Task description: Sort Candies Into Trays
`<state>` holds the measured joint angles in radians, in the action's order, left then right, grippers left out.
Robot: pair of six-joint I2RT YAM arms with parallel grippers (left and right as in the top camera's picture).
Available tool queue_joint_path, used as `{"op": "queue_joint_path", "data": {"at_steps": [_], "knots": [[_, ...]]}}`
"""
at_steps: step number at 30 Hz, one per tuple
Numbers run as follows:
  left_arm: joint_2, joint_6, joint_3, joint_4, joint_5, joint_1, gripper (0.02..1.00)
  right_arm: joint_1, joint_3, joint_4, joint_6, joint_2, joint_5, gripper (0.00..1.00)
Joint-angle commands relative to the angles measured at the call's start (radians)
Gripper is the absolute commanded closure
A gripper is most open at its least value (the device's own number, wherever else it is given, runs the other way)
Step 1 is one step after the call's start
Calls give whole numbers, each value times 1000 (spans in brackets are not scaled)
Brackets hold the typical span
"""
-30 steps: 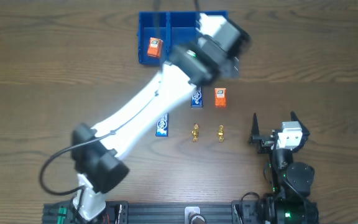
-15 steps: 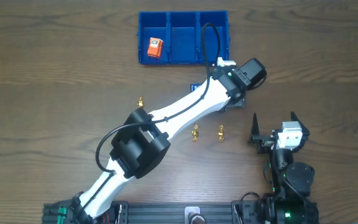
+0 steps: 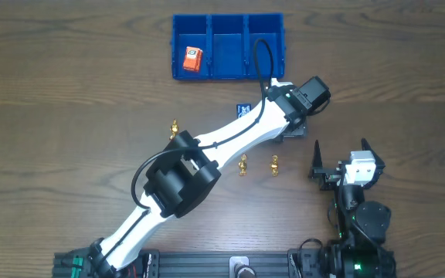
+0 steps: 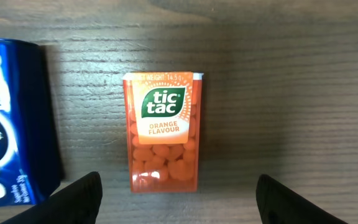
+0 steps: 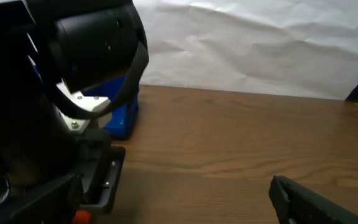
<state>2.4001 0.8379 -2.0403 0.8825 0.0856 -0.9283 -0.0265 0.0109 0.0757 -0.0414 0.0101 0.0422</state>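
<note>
The left end effector (image 4: 179, 186) hangs spread over an orange candy box (image 4: 163, 130) on the wood-grain table (image 4: 291, 74); white sheet (image 5: 260, 43) behind.

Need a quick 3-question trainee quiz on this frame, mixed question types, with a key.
1. True or false: the left tool is shut on the orange box.
2. In the top view, which compartment of the tray holds the second orange box? A left, B middle, C right.
3. Fill in: the top view shows ___ gold candies.

Key: 1 false, the tool is open, with one finger on each side of the box; 2 A; 3 three.
</note>
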Motion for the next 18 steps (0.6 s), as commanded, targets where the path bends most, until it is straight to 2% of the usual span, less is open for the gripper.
{"op": "queue_joint_path", "data": {"at_steps": [1, 10, 18], "knots": [[42, 16, -4, -4, -9, 16, 240, 4, -3, 5, -13, -7, 5, 3], [56, 15, -4, -20, -16, 28, 329, 4, -3, 5, -13, -7, 5, 3], [78, 16, -4, -31, -24, 31, 487, 4, -3, 5, -13, -7, 5, 3]]}}
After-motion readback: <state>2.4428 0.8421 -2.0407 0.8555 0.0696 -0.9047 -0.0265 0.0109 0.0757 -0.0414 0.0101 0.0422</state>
